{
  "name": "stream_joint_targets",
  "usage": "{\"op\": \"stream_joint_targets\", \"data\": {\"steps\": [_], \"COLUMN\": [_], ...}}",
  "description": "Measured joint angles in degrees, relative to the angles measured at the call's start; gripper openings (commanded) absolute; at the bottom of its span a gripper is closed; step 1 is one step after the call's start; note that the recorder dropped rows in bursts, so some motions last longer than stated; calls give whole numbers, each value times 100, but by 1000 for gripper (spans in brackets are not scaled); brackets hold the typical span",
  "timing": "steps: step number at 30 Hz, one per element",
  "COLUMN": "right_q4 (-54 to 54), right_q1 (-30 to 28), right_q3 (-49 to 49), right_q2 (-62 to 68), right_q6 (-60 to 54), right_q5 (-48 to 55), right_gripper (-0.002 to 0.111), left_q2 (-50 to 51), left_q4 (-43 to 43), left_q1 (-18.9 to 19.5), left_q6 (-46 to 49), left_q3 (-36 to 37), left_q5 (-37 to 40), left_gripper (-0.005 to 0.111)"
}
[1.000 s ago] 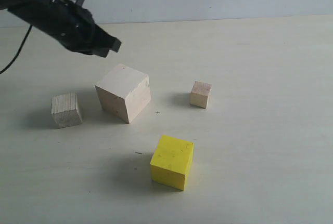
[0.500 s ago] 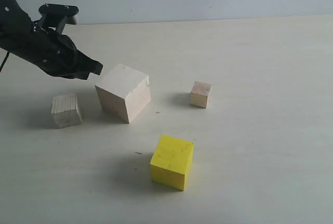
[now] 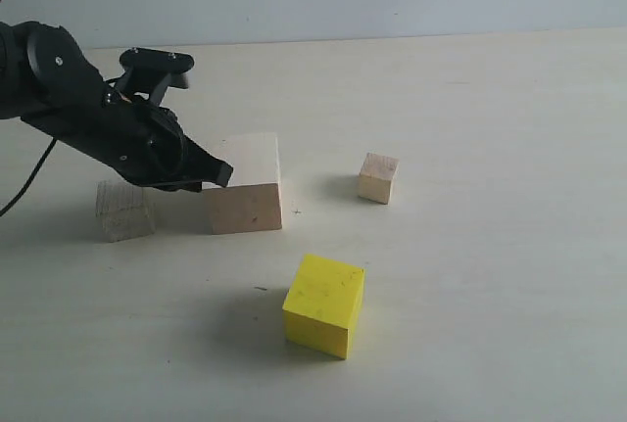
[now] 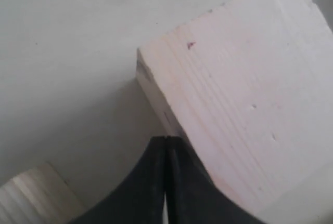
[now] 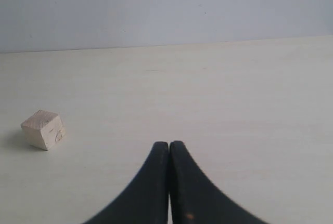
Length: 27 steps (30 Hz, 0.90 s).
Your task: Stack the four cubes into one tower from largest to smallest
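Wood, pale: largest cube (image 3: 247, 189) mid-tabletop (image 3: 490, 246), your left gripper (image 3: 221, 175), jaws together, tip against its side. Medium cube (image 3: 125, 218) toward left edge; smallest cube (image 3: 378, 178) apart; yellow cube (image 3: 324, 304) toward front edge. Your right gripper (image 5: 169, 147) closed, empty.

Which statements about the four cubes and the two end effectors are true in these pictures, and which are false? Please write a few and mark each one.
1. The left end effector is shut, with its tip at the side of the largest wood cube. True.
2. The yellow cube sits on top of the largest wood cube. False: it stands alone on the table.
3. The smallest wood cube shows in the right wrist view. True.
4. The right end effector holds a cube. False: it is shut on nothing.
5. In the exterior view, the medium wood cube lies right of the largest one. False: it lies left.
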Motion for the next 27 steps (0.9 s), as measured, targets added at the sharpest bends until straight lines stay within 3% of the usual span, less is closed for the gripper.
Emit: {"op": "stream_joint_targets", "data": {"steps": [27], "right_q4": [0], "right_q1": [0], "right_q3": [0], "right_q2": [0], "right_q6": [0], "right_q5": [0], "right_gripper": [0], "left_q2": [-88], "left_q4": [-161], "left_q1": [-13], "left_q6": [-16], "left_q3": [39], "left_q5": [-207], "left_gripper": [0]}}
